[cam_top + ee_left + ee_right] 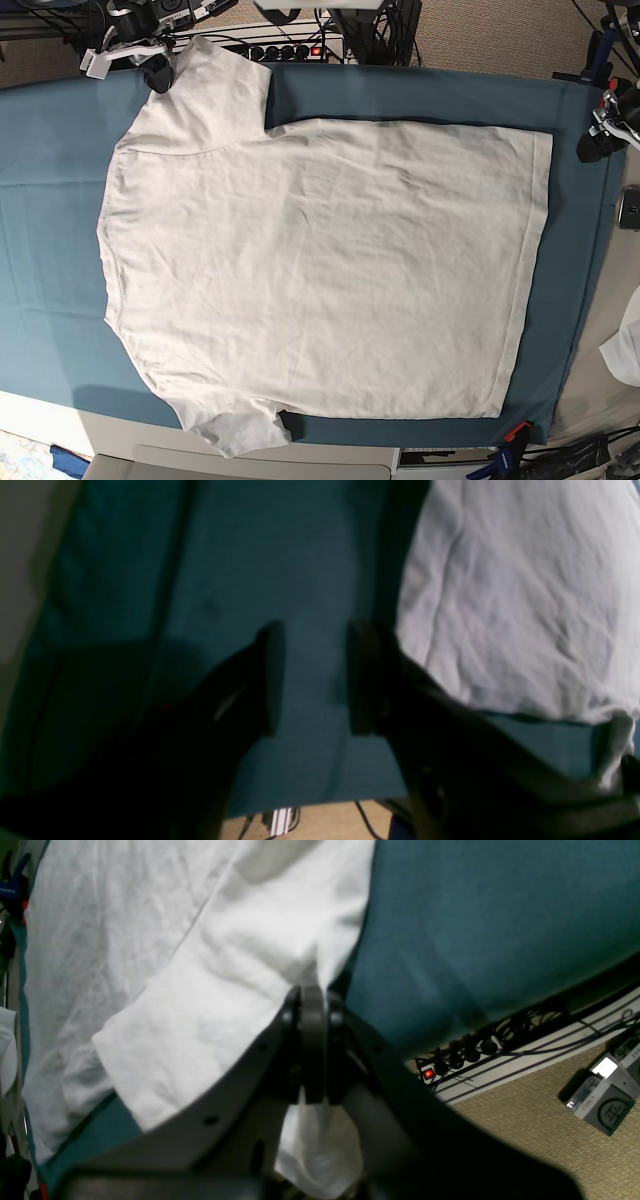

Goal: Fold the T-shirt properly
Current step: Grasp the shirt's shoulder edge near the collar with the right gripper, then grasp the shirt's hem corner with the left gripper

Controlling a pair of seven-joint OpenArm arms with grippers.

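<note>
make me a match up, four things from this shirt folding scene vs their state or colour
Things:
1. T-shirt
2. table cloth
3. left gripper
4. right gripper

States:
a. teal
b. jaws open, nothing between them
c. white, spread flat
d. jaws shut on a sleeve

Pairs: 1-c, 2-a, 3-b, 4-d

The right gripper [313, 1040] is pinching a sleeve of the white T-shirt [200, 990] between its closed jaws, the fabric bunching there and hanging below, while the teal cloth [475, 930] is lying beside it above a red-lit power strip [452, 1060].
</note>
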